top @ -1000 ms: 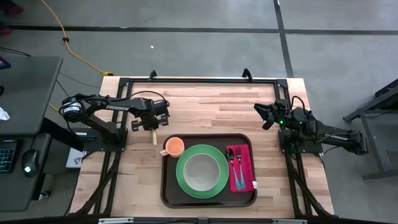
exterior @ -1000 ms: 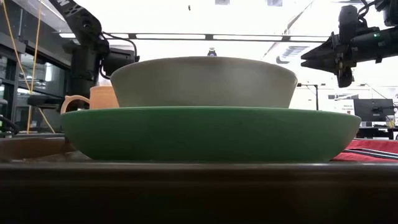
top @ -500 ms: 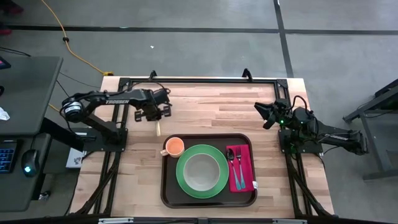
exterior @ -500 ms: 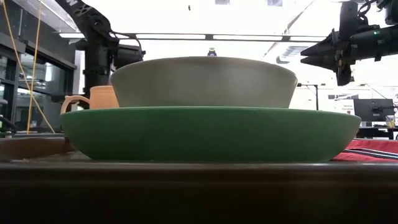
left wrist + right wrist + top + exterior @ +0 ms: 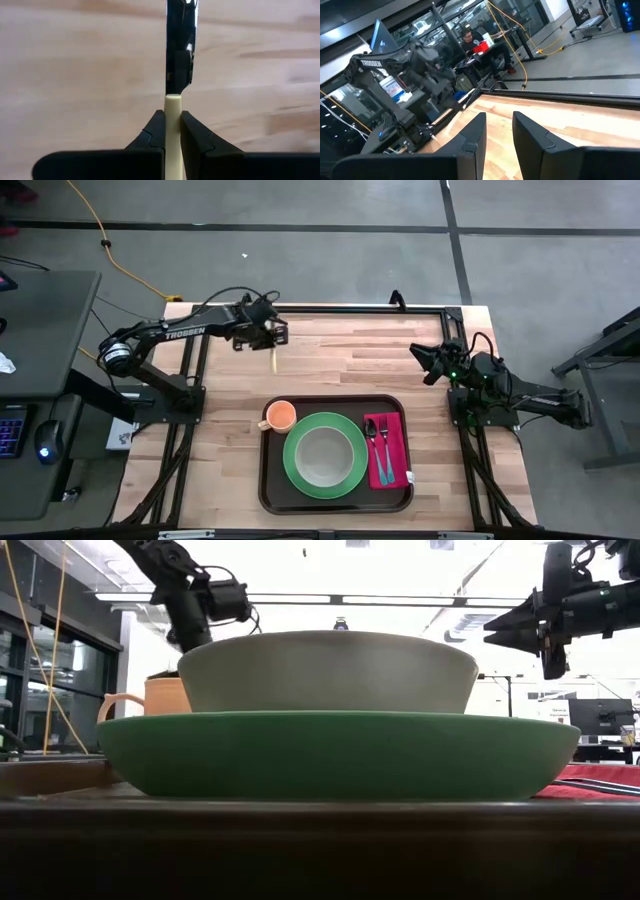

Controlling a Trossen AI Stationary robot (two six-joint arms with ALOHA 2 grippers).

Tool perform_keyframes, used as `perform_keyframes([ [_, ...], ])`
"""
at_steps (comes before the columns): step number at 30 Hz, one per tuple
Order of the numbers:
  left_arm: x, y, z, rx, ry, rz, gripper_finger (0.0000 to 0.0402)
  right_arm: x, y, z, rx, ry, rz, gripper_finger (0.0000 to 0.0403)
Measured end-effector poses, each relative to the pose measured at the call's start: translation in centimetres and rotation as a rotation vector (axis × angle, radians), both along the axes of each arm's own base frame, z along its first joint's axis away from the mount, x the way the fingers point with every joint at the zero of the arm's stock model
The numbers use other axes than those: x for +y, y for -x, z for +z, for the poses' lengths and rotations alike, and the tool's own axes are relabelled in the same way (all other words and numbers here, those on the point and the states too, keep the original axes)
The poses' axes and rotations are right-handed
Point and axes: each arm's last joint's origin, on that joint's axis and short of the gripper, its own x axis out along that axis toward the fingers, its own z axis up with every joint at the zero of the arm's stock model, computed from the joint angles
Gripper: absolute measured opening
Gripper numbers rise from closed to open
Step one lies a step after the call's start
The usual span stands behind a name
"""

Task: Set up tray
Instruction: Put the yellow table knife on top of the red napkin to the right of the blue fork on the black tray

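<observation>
**Left arm carries knife far from tray**

Since earlier, left gripper (image 5: 268, 335) has swung farther away. High view: tray (image 5: 275, 490) sits near-centre, rigid; lift by its rim. Left wrist view: knife (image 5: 172, 125) pinched. Right gripper (image 5: 422, 361) slightly parted, empty.

Tray (image 5: 270, 490) at table's (image 5: 330, 370) near edge; plate (image 5: 295, 470) centre, cup (image 5: 280, 416) left, napkin (image 5: 392, 465) right.

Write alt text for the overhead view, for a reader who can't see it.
A dark brown tray on a wooden table holds an orange mug, a pale bowl on a green plate, and a spoon and fork on a magenta napkin. The left gripper holds a cream-handled knife over the table's far side; the right gripper waits at the right edge.
</observation>
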Motion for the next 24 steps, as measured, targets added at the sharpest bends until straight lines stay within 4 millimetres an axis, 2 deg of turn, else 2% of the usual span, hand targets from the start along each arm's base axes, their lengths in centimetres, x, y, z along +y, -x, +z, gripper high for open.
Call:
perform_keyframes([
  [9,1.0,-1.9,3.2,-0.2,-0.1,-0.029,0.0058,0.0,-0.5,0.3,-0.038,-0.015,0.035,0.0073],
  [16,1.7,-3.5,4.9,-0.358,-0.15,-0.067,0.0058,-0.2,-1.9,0.7,-0.066,-0.003,0.092,0.0073],
  [24,1.9,-8.0,5.4,-0.387,-0.147,-0.179,0.0058,-0.6,-3.9,0.7,-0.087,0.008,0.149,0.0073],
])
